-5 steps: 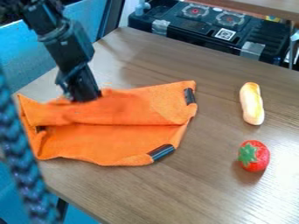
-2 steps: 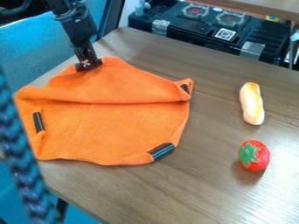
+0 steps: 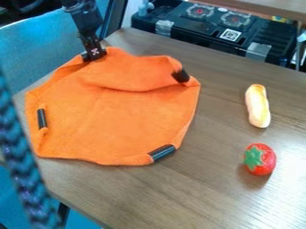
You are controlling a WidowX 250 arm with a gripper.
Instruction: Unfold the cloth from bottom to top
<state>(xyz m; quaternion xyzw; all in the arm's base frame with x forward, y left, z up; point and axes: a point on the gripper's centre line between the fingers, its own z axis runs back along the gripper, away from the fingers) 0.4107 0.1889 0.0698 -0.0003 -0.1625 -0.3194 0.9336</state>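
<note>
The gripper (image 3: 94,54) is shut on the top edge of the orange cloth (image 3: 113,120), at the upper left of the table. The cloth is spread over much of the table's left part, its upper part raised towards the gripper, with a soft fold running across below the top edge. Black clips or bands sit at its left edge, lower right corner and upper right corner.
On the wooden table (image 3: 221,188), a yellow-white bread-like toy (image 3: 257,106) and a red strawberry toy (image 3: 260,159) lie to the right. A black toy stove (image 3: 215,29) stands behind. A blue braided cord (image 3: 21,156) crosses the left foreground.
The gripper has moved away towards the table's far edge, pulling the cloth's top edge along. The fold has opened out, and the upper right corner has shifted.
</note>
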